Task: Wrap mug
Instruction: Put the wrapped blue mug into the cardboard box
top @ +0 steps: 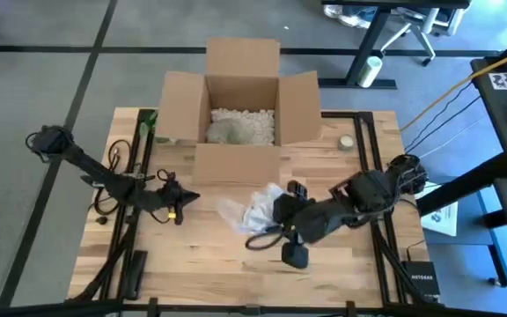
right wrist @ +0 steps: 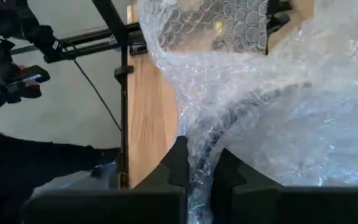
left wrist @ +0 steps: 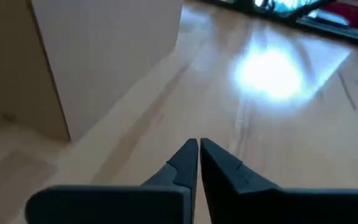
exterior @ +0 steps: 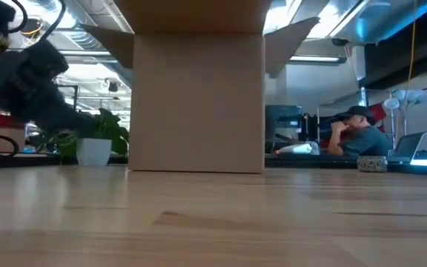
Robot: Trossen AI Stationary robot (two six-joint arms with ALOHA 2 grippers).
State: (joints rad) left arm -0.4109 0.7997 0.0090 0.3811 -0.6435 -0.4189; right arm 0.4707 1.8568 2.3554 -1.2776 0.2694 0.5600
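A bundle of clear bubble wrap (top: 249, 211) is held up above the wooden table in front of the cardboard box (top: 240, 106). My right gripper (top: 277, 211) reaches it from the table's right and is shut on it. In the right wrist view the bubble wrap (right wrist: 278, 93) fills the right part of the picture, and a dark curved shape (right wrist: 247, 115) shows through it. The mug itself is hidden. My left gripper (top: 187, 197) stands to the left of the wrap, apart from it, shut on nothing; its fingertips (left wrist: 199, 148) meet above bare table. My right gripper pinches a gathered, crumpled part of the bubble wrap (right wrist: 199, 177) between its two fingers, several layers bunched together. The fingers come roughly level from the table's right side. The rest of the wrap spreads out beyond the fingers and hangs above the table.
The open box holds white packing peanuts (top: 245, 123) and stands at the table's far middle. A small white round thing (top: 347, 141) lies right of it. Black frame rails (top: 370, 176) run along both table sides. Beyond the table are a potted plant (exterior: 95, 141) and a seated person (exterior: 358, 133).
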